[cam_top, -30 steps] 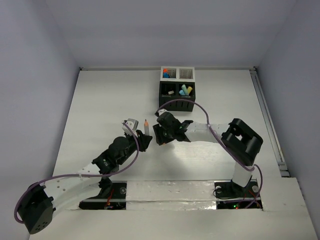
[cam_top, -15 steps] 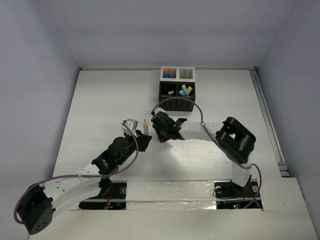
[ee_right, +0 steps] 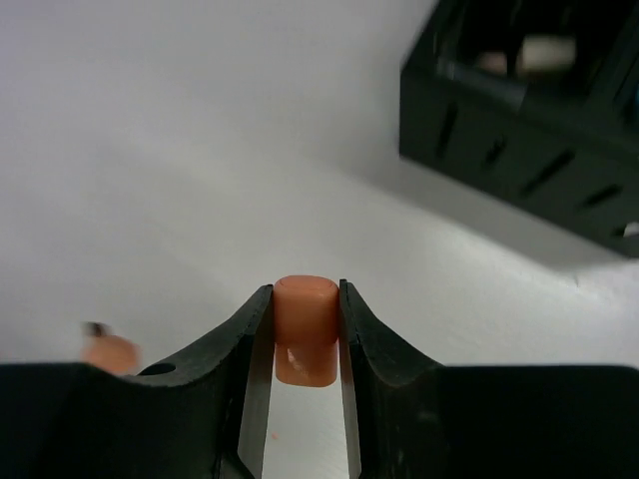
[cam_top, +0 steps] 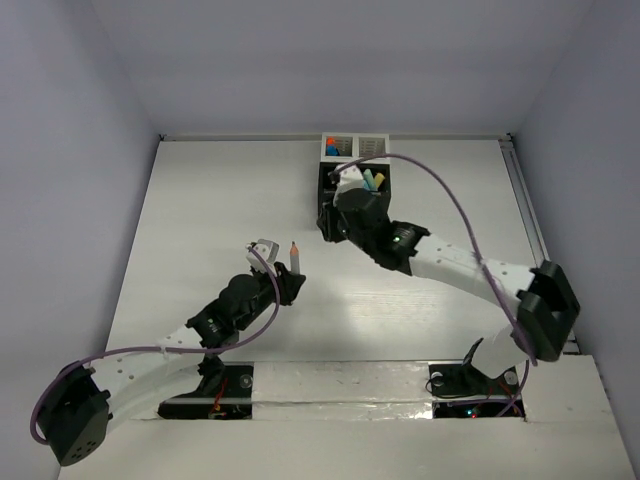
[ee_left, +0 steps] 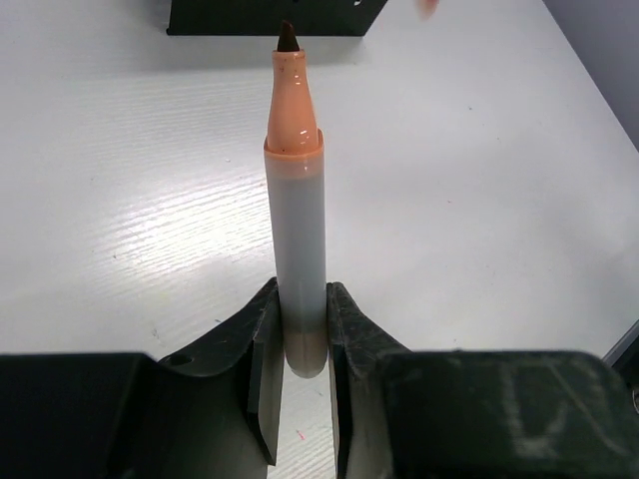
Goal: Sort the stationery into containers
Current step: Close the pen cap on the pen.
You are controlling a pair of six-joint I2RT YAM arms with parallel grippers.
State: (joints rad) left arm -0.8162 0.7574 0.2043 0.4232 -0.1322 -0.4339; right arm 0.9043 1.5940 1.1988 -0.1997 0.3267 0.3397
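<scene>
What changed: a second ago your right tool (ee_right: 305, 299) sat right beside the marker (ee_left: 296, 200), mid-frame in the top view. Now it's swung up to the upper centre, just by the organizer (ee_right: 499, 140).
Right tool: pinched narrow on a short orange stub that looks like the marker's orange cap (ee_right: 305, 334). It hangs over bare counter (cam_top: 200, 200), with the organizer at the upper right of the wrist view.
Left tool: the left tool (ee_left: 300, 299) hasn't budged. It's clamped on the bottom end of the marker and holds it upright, left of centre in the top view.
Marker: grey barrel, orange tip section, dark nib showing, no cap on it.
Organizer: a couple of highlighters (cam_top: 372, 181) poke out of one black compartment. I can't tell what's in the others.
What it means: my guess is you've now got two loose pieces to deal with. Neither is in a slot yet, so this item isn't sorted.
Watch out: a bare nib could mark the counter if that marker dips.
</scene>
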